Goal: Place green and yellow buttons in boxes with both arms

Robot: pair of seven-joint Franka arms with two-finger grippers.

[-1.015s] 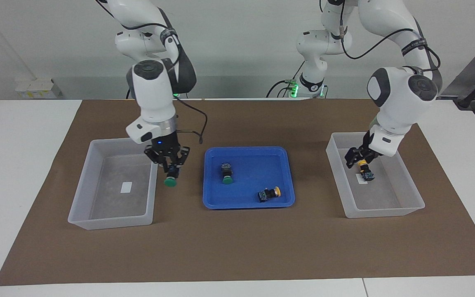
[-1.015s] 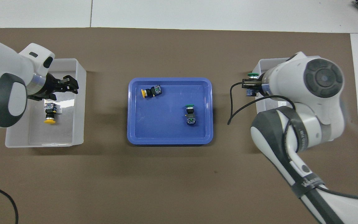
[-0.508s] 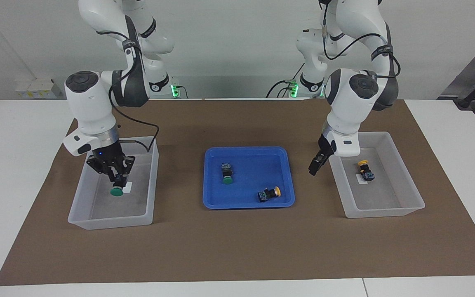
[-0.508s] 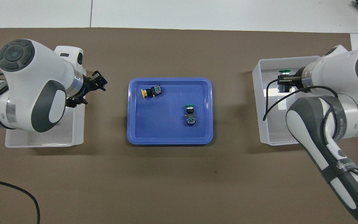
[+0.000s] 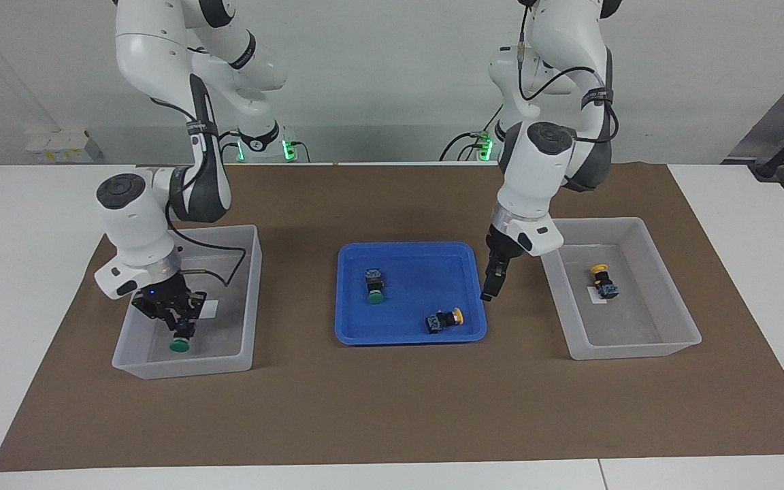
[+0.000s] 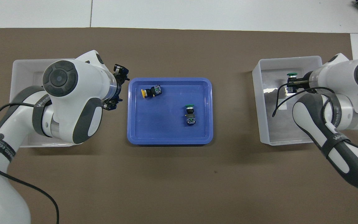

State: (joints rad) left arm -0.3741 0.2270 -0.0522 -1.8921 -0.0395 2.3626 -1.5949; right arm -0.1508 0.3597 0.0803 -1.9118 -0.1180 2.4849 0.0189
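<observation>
Right pincer (image 5: 175, 331), lowered inside the box (image 5: 249, 286) at the right arm's end of the counter (image 5: 24, 272), is clamped on a green button (image 5: 179, 344) (cap pointing sideways). Left pincer (image 5: 491, 286) hangs over the edge of the blue tray (image 5: 405, 337) toward the left arm's box (image 5: 664, 286); its fingers are apart. A yellow button (image 5: 603, 281) lies in that box beside its white label. In the tray lie a second green button (image 5: 373, 286) and a second yellow button (image 5: 445, 320), well apart.
</observation>
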